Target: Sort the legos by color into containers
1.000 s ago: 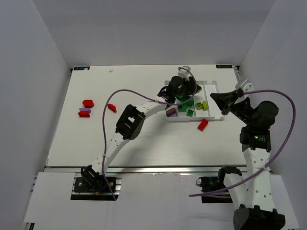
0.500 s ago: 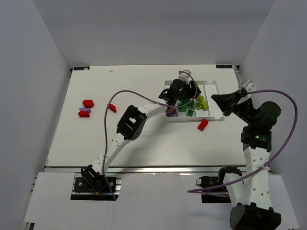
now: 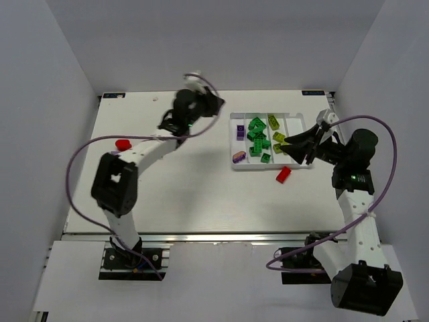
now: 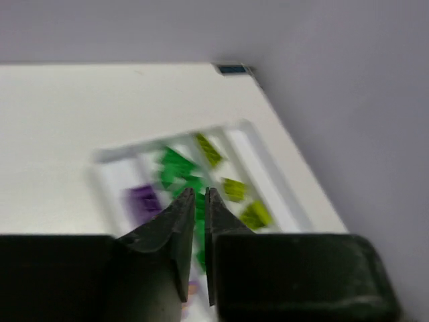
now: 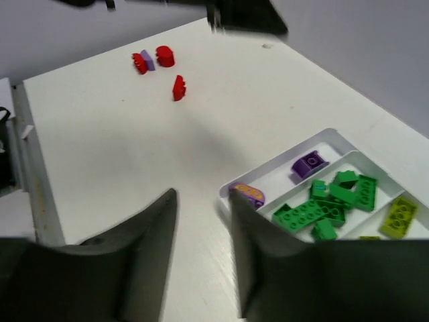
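The white tray (image 3: 299, 123) holds purple legos (image 3: 239, 133) in its left compartment, green legos (image 3: 258, 137) in the second and yellow-green legos (image 3: 278, 136) in the third. One red lego (image 3: 283, 174) lies on the table just in front of the tray. Another red lego (image 3: 122, 143) lies far left. My left gripper (image 3: 214, 102) is shut and empty, raised left of the tray; its wrist view (image 4: 199, 191) shows the tray blurred. My right gripper (image 3: 291, 147) is open and empty over the tray's right part. Its wrist view (image 5: 203, 198) shows the tray corner (image 5: 231, 186).
In the right wrist view three red legos (image 5: 163, 56) and a small purple one (image 5: 148, 59) lie far off on the table. A purple lego with an orange top (image 5: 248, 194) sits at the tray's near left corner. White walls enclose the table.
My left arm has swung away from the tray, up and to the left, with its gripper shut. My right gripper has moved left toward the tray's right part.
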